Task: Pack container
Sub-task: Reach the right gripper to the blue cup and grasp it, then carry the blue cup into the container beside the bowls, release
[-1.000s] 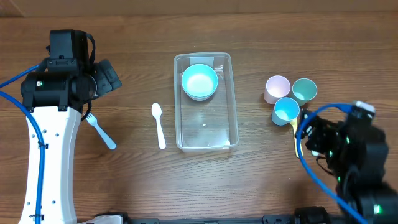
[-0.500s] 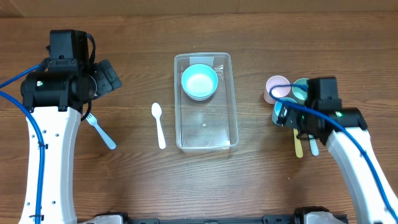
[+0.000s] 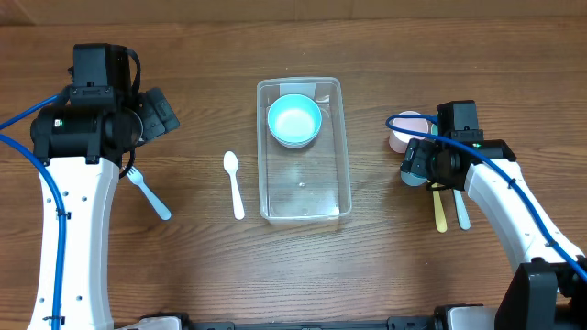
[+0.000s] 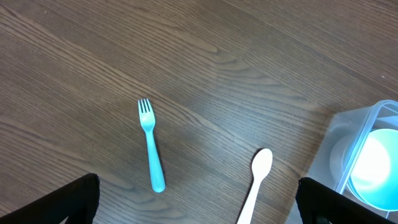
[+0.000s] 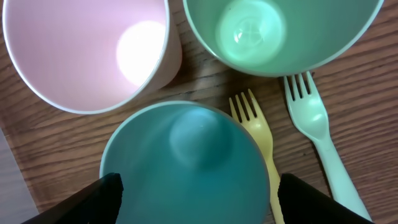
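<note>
- The container (image 3: 304, 191) sits in the middle of the tabletop (image 3: 202, 266), its long side running near to far.
- A blue bowl (image 3: 294, 120) stands in the container's far end.
- A white spoon (image 3: 234, 183) lies just left of the container, with its scoop at the far end.
- A blue fork (image 3: 147, 191) lies further left, tilted, beside the left arm.
- The left gripper (image 4: 199, 208) hangs above the tabletop at the left with its fingers wide apart, holding nothing.
- The right gripper (image 5: 208, 202) is right of the container, over a blue cup (image 5: 186, 165). Its fingers are apart, one on each side of the cup, and I cannot tell if they touch it.
- A pink cup (image 5: 84, 50) and a green cup (image 5: 280, 31) stand close on the blue cup's far side, pink left and green right.
- A yellow fork (image 5: 258, 146) and a green fork (image 5: 314, 134) lie side by side just right of the blue cup, with their tines toward the cups.
</note>
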You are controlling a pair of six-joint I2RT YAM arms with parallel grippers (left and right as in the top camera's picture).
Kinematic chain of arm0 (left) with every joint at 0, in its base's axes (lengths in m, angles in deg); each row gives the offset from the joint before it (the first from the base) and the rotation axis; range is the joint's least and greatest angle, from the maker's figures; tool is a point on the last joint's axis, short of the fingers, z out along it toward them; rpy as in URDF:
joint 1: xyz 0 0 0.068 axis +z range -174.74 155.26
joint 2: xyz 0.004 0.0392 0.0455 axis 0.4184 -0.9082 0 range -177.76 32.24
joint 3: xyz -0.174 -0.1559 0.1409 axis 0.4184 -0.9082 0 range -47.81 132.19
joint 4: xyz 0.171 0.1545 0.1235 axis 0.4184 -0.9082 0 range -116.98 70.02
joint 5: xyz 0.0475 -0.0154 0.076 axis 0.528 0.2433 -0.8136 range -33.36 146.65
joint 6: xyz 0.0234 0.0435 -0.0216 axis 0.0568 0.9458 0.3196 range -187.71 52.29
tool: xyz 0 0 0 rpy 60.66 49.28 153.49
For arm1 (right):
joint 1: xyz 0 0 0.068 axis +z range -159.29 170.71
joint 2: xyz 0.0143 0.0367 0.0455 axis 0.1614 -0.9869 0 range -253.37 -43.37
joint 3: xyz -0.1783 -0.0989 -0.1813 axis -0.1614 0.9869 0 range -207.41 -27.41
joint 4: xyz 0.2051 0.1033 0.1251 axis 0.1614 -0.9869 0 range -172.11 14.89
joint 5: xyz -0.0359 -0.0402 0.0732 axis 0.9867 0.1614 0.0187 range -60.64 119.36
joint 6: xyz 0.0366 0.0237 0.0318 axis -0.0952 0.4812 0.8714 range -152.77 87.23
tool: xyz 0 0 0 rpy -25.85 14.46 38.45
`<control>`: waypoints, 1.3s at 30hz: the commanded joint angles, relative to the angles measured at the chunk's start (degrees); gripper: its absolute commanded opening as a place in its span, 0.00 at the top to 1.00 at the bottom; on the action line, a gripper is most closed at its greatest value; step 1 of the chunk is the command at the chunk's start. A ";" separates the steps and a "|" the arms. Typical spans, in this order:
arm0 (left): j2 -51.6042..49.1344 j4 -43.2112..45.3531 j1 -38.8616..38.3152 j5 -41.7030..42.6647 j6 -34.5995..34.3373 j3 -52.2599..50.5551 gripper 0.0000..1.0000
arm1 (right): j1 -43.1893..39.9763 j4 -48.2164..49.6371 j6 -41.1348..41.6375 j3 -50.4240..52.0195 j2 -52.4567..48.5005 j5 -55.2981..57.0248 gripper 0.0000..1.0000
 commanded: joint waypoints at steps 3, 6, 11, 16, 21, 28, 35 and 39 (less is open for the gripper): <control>0.59 0.07 0.31 0.44 -1.03 0.57 0.00 | -0.17 -0.76 -0.11 -1.07 -0.13 0.76 0.30; 0.59 0.07 0.31 0.44 -1.03 0.57 0.00 | -0.17 -0.90 -0.07 -0.70 -0.13 2.16 0.41; 0.59 0.07 0.31 0.44 -1.03 0.57 0.00 | -1.33 -2.80 -0.07 -0.26 -0.13 2.58 0.58; 0.59 0.07 0.31 0.44 -1.03 0.57 0.00 | -6.10 -2.78 0.09 1.62 -0.20 2.97 0.62; 0.59 0.07 0.31 0.44 -1.03 0.57 0.00 | -6.10 -1.77 -0.17 1.62 -0.20 0.57 0.67; 0.59 0.07 0.31 0.44 -1.03 0.57 0.00 | -6.10 -1.33 -1.25 1.64 -0.31 -3.08 0.68; 0.59 0.07 0.31 0.44 -1.03 0.57 0.00 | -6.12 -1.29 -3.19 1.64 -0.35 -3.48 0.95; 0.59 0.07 0.31 0.44 -1.03 0.57 0.00 | -6.12 -1.36 -3.19 1.62 -0.26 -3.50 0.96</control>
